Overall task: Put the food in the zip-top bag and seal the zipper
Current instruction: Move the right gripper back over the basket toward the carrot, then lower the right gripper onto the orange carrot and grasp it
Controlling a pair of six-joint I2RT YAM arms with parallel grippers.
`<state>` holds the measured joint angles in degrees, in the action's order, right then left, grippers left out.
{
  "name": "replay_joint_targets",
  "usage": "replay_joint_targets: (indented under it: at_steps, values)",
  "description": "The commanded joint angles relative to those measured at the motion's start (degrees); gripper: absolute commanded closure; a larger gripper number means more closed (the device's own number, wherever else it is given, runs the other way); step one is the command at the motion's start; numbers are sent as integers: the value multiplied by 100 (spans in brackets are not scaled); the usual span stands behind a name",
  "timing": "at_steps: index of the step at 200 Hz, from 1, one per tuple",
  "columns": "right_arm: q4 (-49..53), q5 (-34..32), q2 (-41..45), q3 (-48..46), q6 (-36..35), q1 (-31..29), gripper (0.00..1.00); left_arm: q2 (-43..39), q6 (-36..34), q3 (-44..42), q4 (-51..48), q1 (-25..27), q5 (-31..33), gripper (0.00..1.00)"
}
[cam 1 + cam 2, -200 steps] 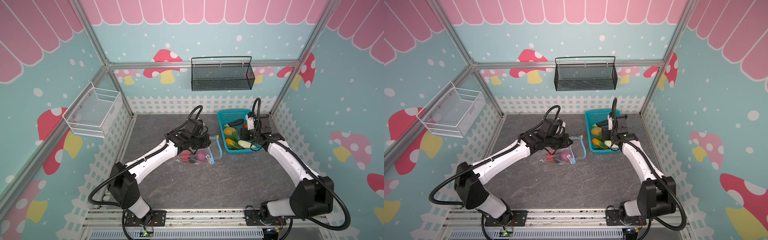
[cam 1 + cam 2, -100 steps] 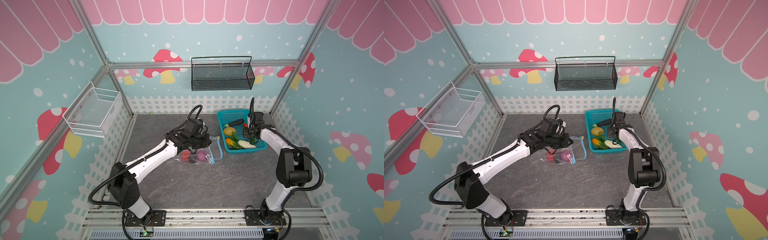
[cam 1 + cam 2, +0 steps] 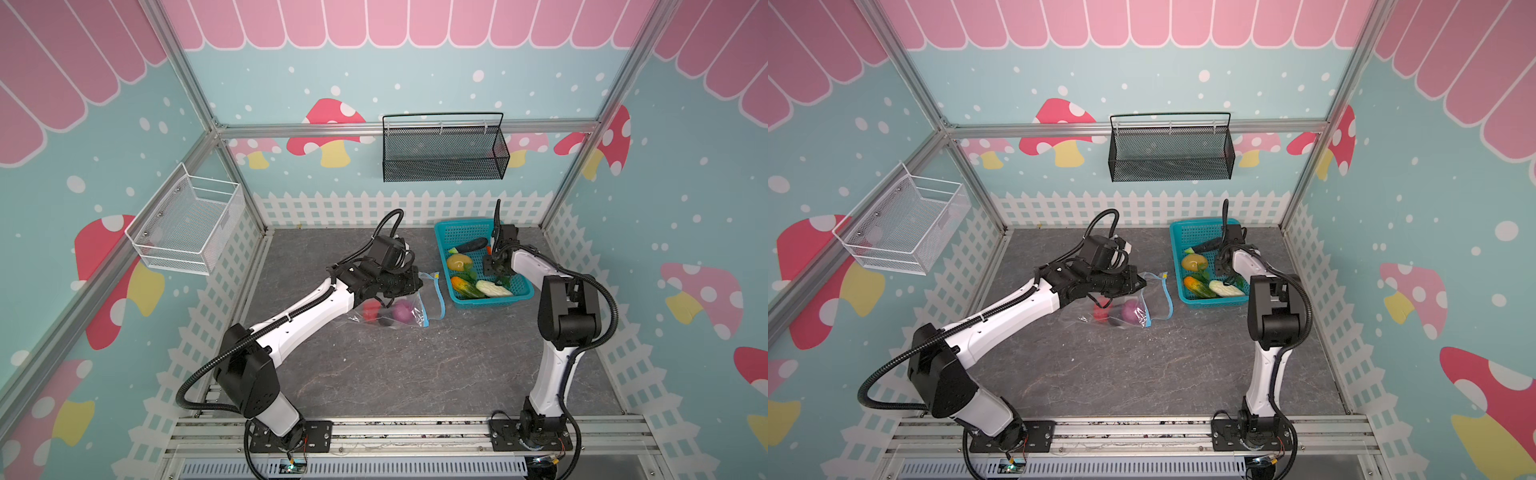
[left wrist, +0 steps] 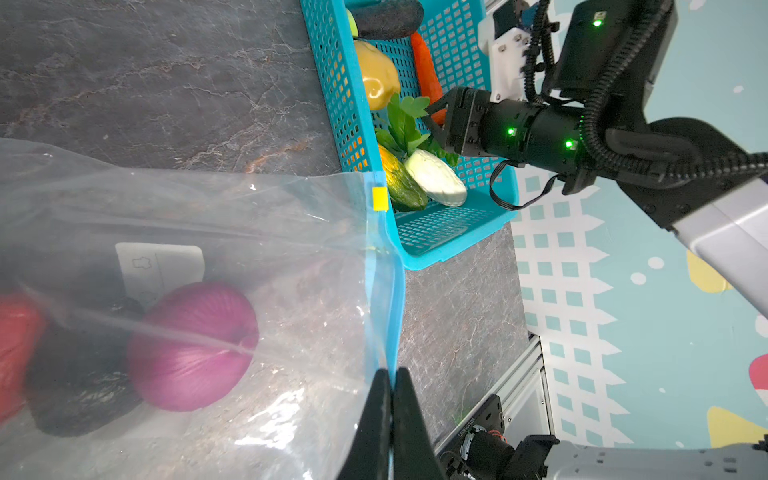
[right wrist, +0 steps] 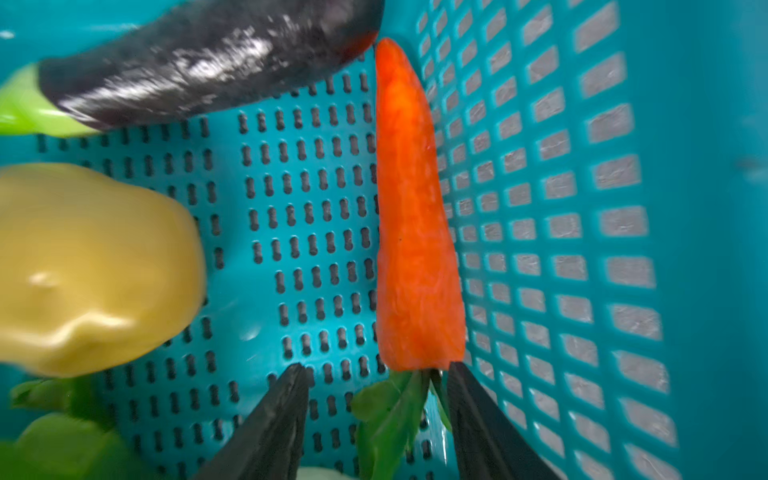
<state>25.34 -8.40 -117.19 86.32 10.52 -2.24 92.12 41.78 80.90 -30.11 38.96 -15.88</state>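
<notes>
The clear zip-top bag [image 3: 399,309] [image 4: 249,249] lies on the dark mat left of the basket. A purple onion [image 4: 191,345], a red strawberry [image 4: 16,340] and a dark piece are inside it. My left gripper [image 4: 391,374] [image 3: 417,282] is shut on the bag's blue zipper [image 4: 384,291] and holds the mouth up. The yellow slider [image 4: 380,198] sits at the far end. My right gripper [image 5: 378,374] [image 3: 494,266] is open, low in the turquoise basket [image 3: 490,301]. Its fingers straddle the green leaves of the orange carrot [image 5: 415,232].
The basket also holds a yellow piece [image 5: 91,266], a dark eggplant [image 5: 199,62], a white radish [image 4: 436,178] and a yellow-and-green squash. The carrot lies against the basket's lattice wall [image 5: 561,232]. A black wire basket [image 3: 444,158] and a white one [image 3: 187,232] hang on the walls.
The right arm has folded, its elbow rising, and its gripper has gone down into the basket with the jaws narrowing around the carrot's leaves. The left arm and the bag have not moved.
</notes>
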Motion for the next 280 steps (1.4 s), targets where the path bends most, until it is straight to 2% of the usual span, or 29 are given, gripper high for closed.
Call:
replay_joint_targets:
  at_steps: [1,103,280]
  values:
    - [67,-98,-205,258,-99,48,43,34,-45,22,112,-38,-97,100]
    - [79,90,-696,727,-68,66,47,-22,-38,-6,93,-109,-100,100]
    - [13,605,-590,860,178,101,55,-111,-52,-92,93,-128,-69,100]
